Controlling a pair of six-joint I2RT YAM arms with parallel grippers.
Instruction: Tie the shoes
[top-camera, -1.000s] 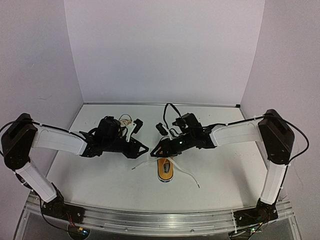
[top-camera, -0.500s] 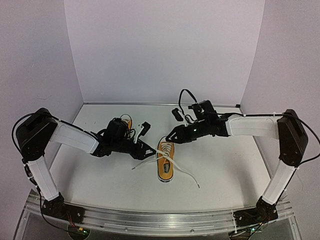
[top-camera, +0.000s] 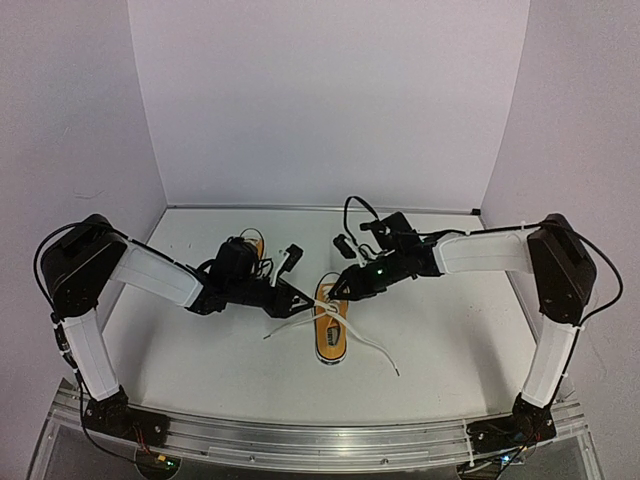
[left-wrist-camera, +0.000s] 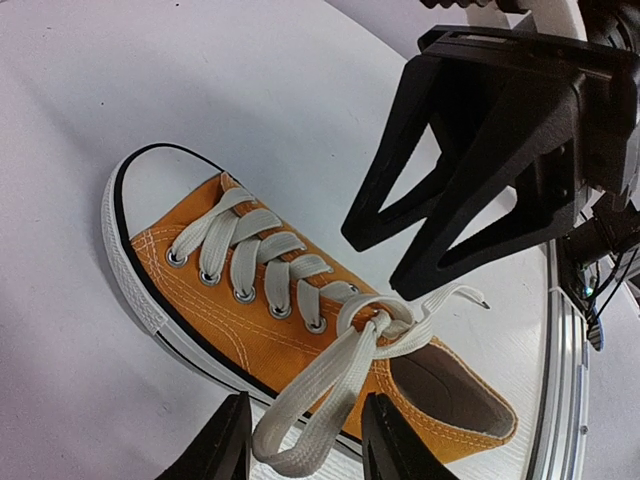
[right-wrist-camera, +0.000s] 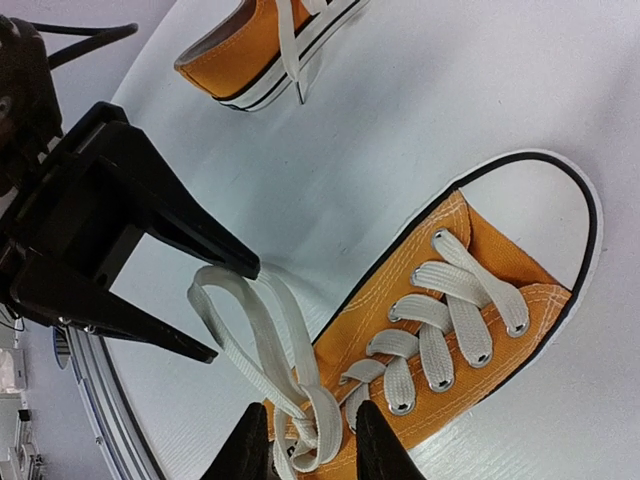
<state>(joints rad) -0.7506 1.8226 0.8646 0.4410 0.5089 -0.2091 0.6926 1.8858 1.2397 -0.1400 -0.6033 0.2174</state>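
One orange shoe (top-camera: 331, 335) lies mid-table with its toe away from the arms' bases, and its white laces are knotted at the tongue. In the left wrist view a lace loop (left-wrist-camera: 300, 425) hangs off the shoe (left-wrist-camera: 230, 330) between the fingers of my left gripper (left-wrist-camera: 308, 405), which stands open with small gaps on both sides. My right gripper (right-wrist-camera: 310, 415) straddles the knot (right-wrist-camera: 325, 425) on that shoe (right-wrist-camera: 470, 300), its jaws apart. From above, the left gripper (top-camera: 298, 300) and the right gripper (top-camera: 333, 293) nearly meet over the shoe's laces. The other shoe (top-camera: 254, 243) sits behind the left arm.
Loose lace ends trail from the shoe toward the right (top-camera: 375, 350) and left (top-camera: 285, 328). The second shoe (right-wrist-camera: 240, 50) stands upright beyond the left gripper. An aluminium rail (top-camera: 320, 440) runs along the table's near edge. White walls enclose the back and sides.
The left gripper slid right to the lace loop. The right gripper pulled back off the shoe, then returned to the knot. Both pairs of jaws have narrowed.
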